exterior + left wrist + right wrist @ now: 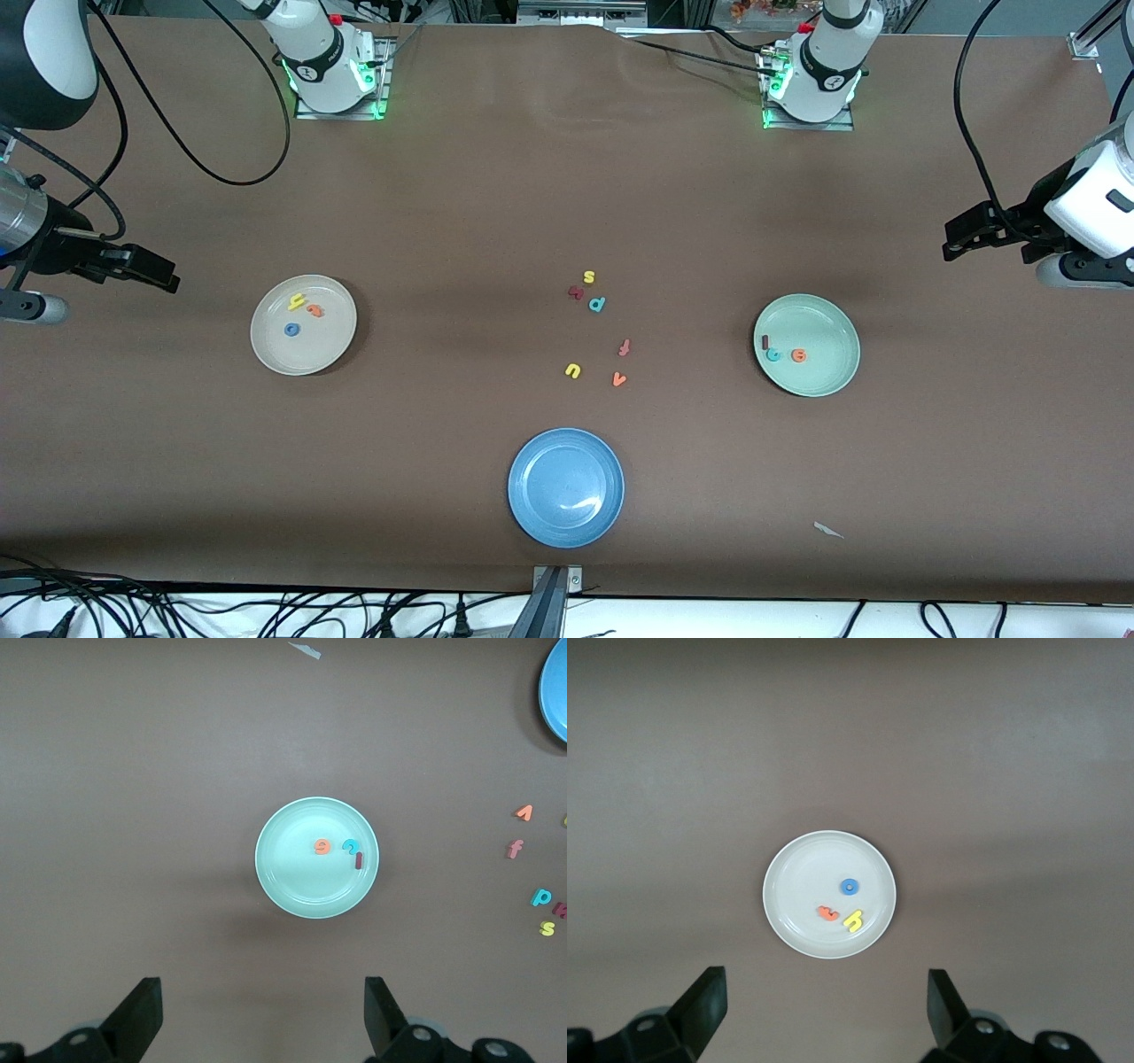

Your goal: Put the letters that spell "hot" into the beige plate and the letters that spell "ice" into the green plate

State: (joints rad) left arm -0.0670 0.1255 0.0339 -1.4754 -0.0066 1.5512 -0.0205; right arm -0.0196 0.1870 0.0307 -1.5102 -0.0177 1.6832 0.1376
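The beige plate [326, 344] lies toward the right arm's end of the table. In it are a yellow "h" [297, 302], an orange "t" [314, 309] and a blue "o" [291, 330]. The green plate [826, 326] lies toward the left arm's end and holds a dark red "i" [765, 341], a teal "c" [773, 354] and an orange "e" [799, 355]. My right gripper [159, 275] hangs open and empty over bare table outward of the beige plate [796, 904]. My left gripper [952, 237] hangs open and empty over bare table outward of the green plate [292, 881].
Loose letters lie mid-table: yellow "s" [588, 276], a dark red letter [576, 292], teal "p" [597, 304], reddish "f" [624, 347], yellow "u" [572, 370], orange "v" [618, 379]. A blue plate [533, 516] lies nearer the front camera. A white scrap [827, 530] lies nearer still.
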